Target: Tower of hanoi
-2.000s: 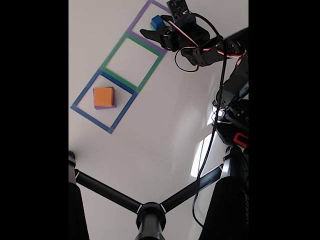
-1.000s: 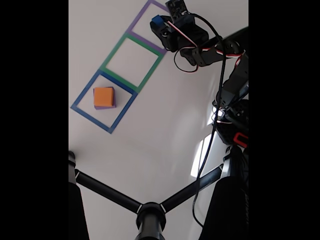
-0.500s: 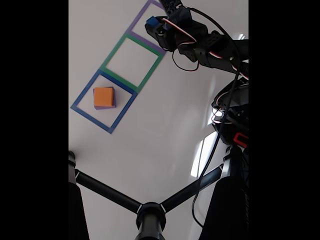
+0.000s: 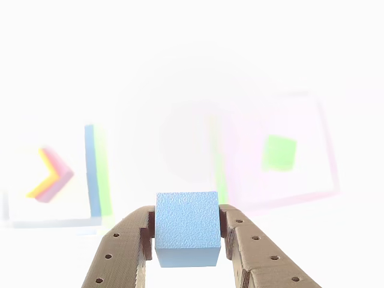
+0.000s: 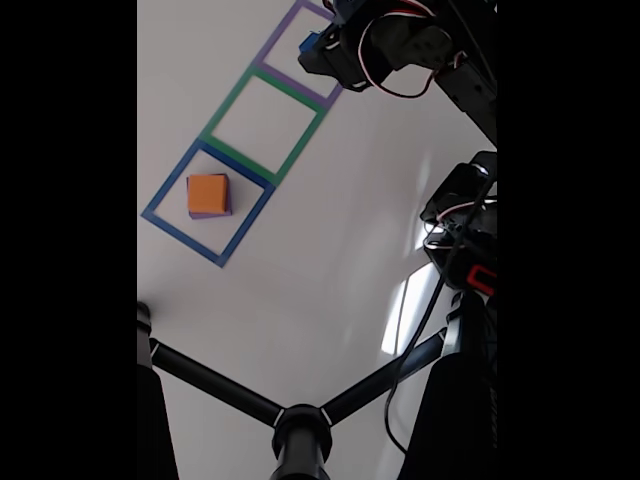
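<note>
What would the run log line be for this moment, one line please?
tool shut on blue cube | cube lifted above purple square | green cube left in purple square | orange cube in blue square | green square bare

A black tripod stand (image 5: 300, 428) spreads its tubes well below the claw (image 5: 313, 44) in the fixed view. A bright glare patch (image 5: 404, 312) lies between them on the white table (image 5: 300, 250).

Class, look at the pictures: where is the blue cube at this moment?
The blue cube sits clamped in the gripper, lifted above the purple square at the fixed view's top.
</note>
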Tool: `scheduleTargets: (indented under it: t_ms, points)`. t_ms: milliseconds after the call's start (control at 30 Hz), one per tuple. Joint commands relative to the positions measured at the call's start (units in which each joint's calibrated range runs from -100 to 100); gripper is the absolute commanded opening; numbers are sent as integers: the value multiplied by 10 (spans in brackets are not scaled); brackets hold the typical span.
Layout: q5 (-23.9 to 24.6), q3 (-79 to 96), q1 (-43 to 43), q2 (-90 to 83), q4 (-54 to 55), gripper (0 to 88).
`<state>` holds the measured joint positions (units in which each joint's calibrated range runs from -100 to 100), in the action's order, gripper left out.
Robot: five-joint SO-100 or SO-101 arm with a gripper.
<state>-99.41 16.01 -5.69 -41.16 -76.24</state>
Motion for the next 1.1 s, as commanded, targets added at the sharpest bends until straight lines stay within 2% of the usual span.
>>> scheduleTargets:
  t_ms: [0,233,400,600,800,1067]
  points:
    - [-6,-112,26,-13,-89,32]
    - [-6,-105,42,-10,-77,30]
    - [-6,-5,49,-18,18,30]
    - [-6,179,48,-24,222,31]
    - [-6,374,46,2,478,32]
    - [-6,525,55,106,773,32]
